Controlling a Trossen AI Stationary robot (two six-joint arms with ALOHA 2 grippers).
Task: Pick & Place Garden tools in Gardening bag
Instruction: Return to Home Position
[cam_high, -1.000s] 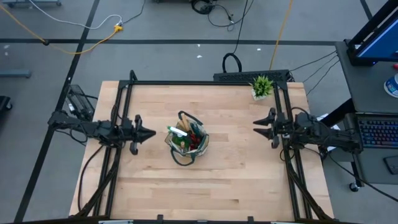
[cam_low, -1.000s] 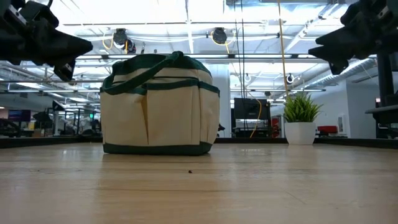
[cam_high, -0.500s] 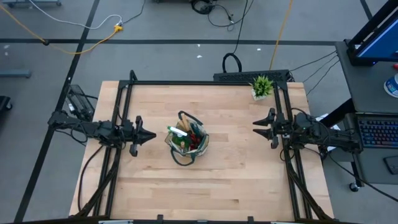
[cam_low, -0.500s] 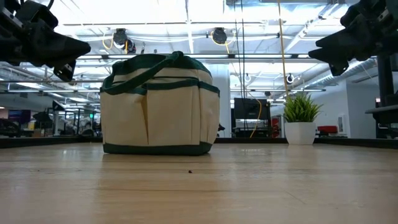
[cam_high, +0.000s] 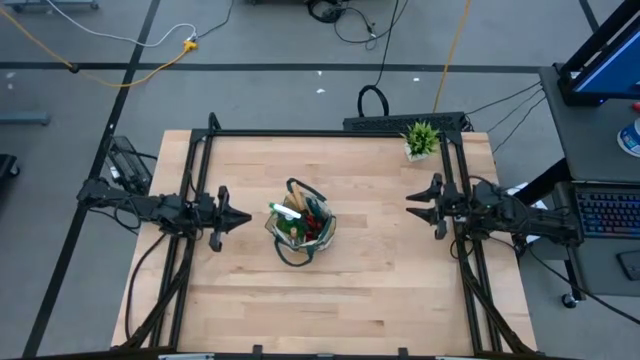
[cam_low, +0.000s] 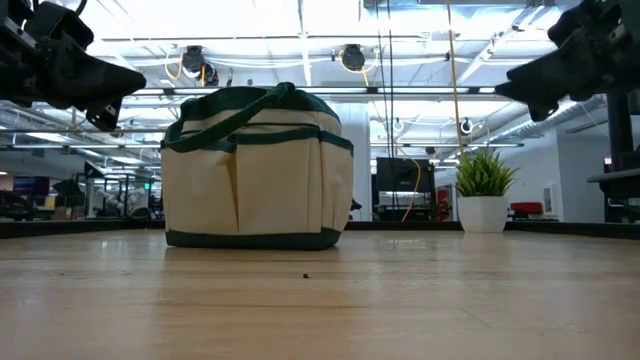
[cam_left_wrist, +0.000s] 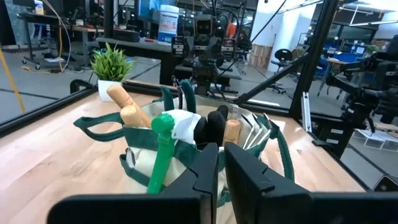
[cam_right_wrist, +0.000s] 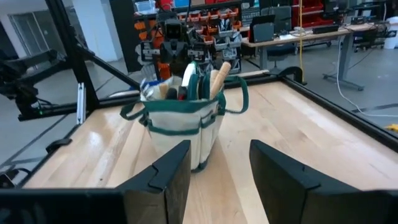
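Observation:
The khaki gardening bag with dark green trim stands on its base at the middle of the table, also in the low view. Wooden handles, a green spray bottle, a dark glove and green-handled pruners stick up out of it. My left gripper hovers left of the bag, shut and empty, its fingers nearly together. My right gripper hovers right of the bag, open and empty.
A small potted green plant stands at the table's far right corner, also in the low view. Black frame rails run along the table's left, right and far edges. Bare wood lies in front of the bag.

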